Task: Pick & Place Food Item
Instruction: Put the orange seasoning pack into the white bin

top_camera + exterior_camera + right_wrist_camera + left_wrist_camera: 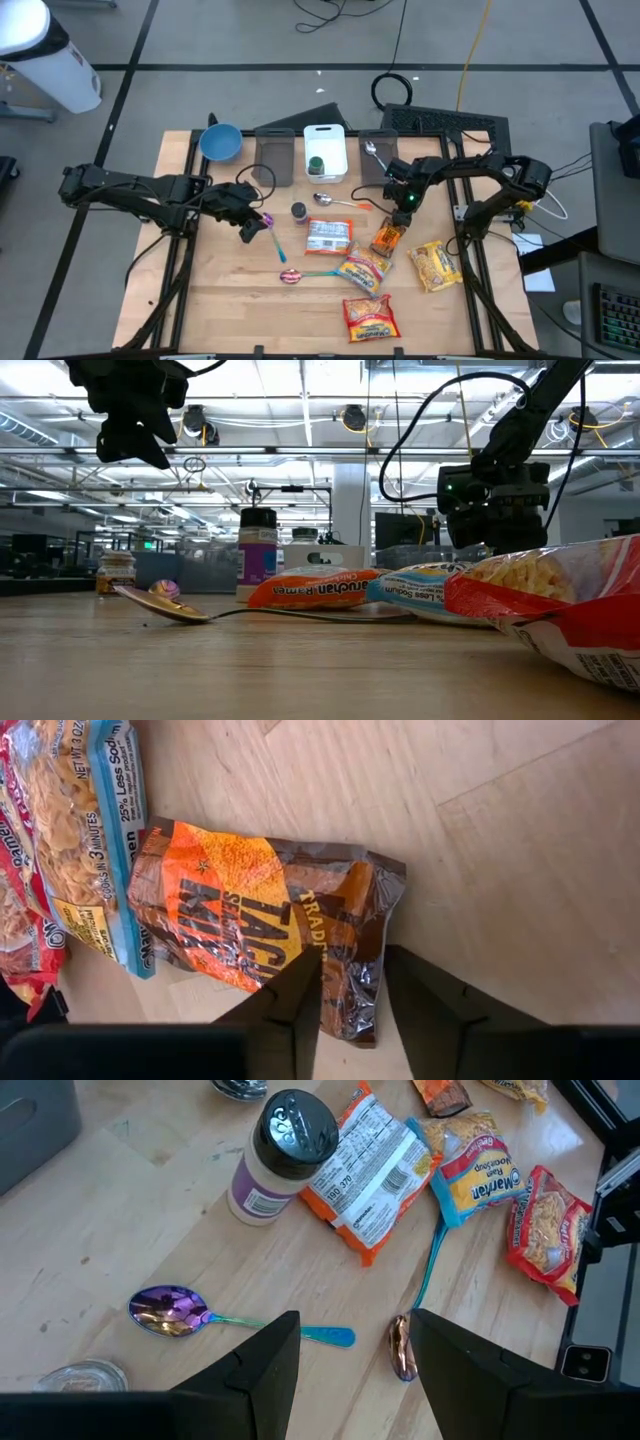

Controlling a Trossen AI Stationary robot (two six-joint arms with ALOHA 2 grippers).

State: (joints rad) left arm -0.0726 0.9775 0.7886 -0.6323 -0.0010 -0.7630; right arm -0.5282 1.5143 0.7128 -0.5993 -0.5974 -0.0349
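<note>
A wooden table (230, 290) is seen from above, with food packets scattered across its centre and right.

The right gripper (352, 982) is positioned over an orange and brown snack packet (255, 920), which lies flat just right of the table's centre, at about seven o'clock from the gripper's wrist in the high view. The dark fingers (290, 995) are set either side of the packet's crinkled end; whether the foil is actually pinched cannot be told.

At the packet's seven o'clock a blue ramen packet (362, 270) is found, with a red ramen packet (370, 318) beyond it. A yellow packet (434, 266) lies at four o'clock.

The left gripper (350, 1355) is held above the table's left, fingers spread with nothing between them. Below it a purple spoon (170, 1310) and a spice jar (280, 1150) are seen.
</note>
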